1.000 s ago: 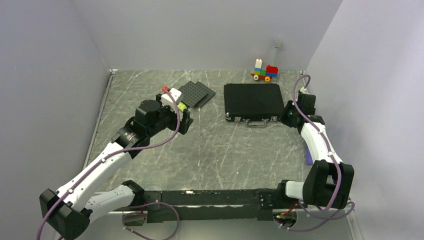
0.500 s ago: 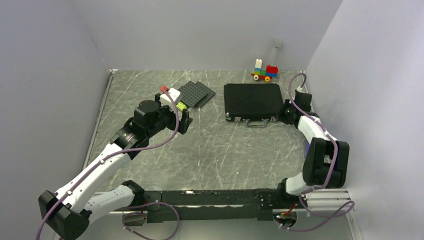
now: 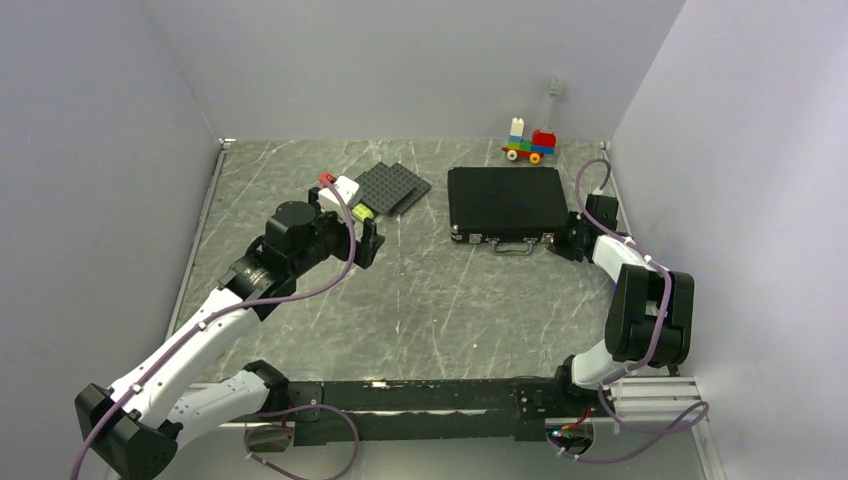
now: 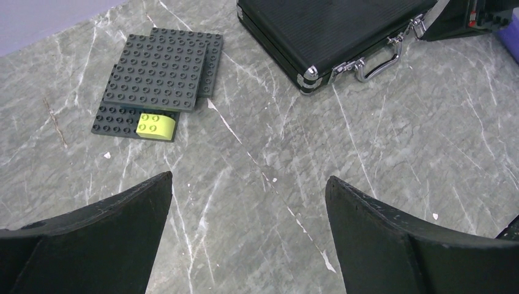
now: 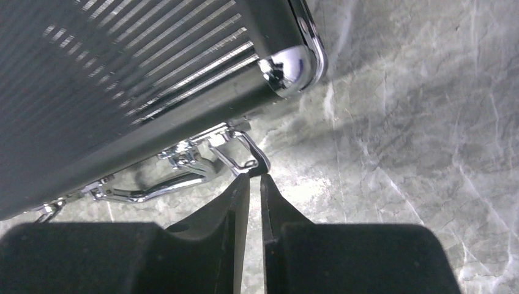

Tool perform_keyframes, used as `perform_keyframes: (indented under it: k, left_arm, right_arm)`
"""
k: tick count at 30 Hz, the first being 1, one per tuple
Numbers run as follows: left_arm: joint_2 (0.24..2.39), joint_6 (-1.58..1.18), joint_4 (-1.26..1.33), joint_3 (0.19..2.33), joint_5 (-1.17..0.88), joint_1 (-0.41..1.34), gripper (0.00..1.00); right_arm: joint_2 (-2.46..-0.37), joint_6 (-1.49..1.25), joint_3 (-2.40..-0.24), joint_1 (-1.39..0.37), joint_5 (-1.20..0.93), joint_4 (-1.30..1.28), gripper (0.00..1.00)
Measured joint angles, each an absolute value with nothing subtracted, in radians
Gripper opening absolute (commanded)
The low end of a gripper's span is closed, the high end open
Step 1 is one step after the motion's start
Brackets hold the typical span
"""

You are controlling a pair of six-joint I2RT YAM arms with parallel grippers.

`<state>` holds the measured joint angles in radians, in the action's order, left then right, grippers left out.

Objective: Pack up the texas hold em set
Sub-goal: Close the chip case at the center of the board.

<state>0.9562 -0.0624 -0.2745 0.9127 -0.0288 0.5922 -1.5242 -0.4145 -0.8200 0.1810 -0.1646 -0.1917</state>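
- A black ribbed briefcase with silver corners lies flat and closed at the far right of the grey marble table. Its chrome carry handle faces the arms.
- The right gripper sits low at the briefcase's near right corner. Its jaws are drawn to a thin slit, tips pinched on the lower end of a chrome latch loop.
- The left gripper hangs over bare marble, jaws spread wide, holding nothing.
- Three overlapping dark grey studded plates lie left of the briefcase, apart from it. A lime green brick sits on a lower plate.
- A colourful toy brick train stands by the back wall, behind the briefcase and not touching it.
- The right wall runs close beside the right arm. Open marble spans the middle and the near side.
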Motion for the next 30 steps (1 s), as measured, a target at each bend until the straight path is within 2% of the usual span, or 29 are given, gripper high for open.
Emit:
perform_keyframes:
  k: [8,15,24,30]
  left_arm:
    - [0.944,-0.062,-0.274,0.913,-0.029,0.592,0.99]
    - [0.944,-0.062,-0.275,0.913,-0.029,0.592,0.99]
    - [0.937,-0.061,-0.275,0.913,-0.028,0.592,0.99]
    - [0.937,-0.059,-0.275,0.912,-0.028,0.592,0.99]
  right_arm:
    - [-1.523,-0.417,-0.804,0.182,-0.16,-0.195,0.17]
    - [-1.433,-0.399,-0.797,0.182,-0.135,-0.207,0.17]
    - [-1.587,-0.391,-0.809,0.183,-0.135,-0.201,0.15]
    - [-1.517,-0.394,-0.808,0.183,-0.127,-0.227,0.15]
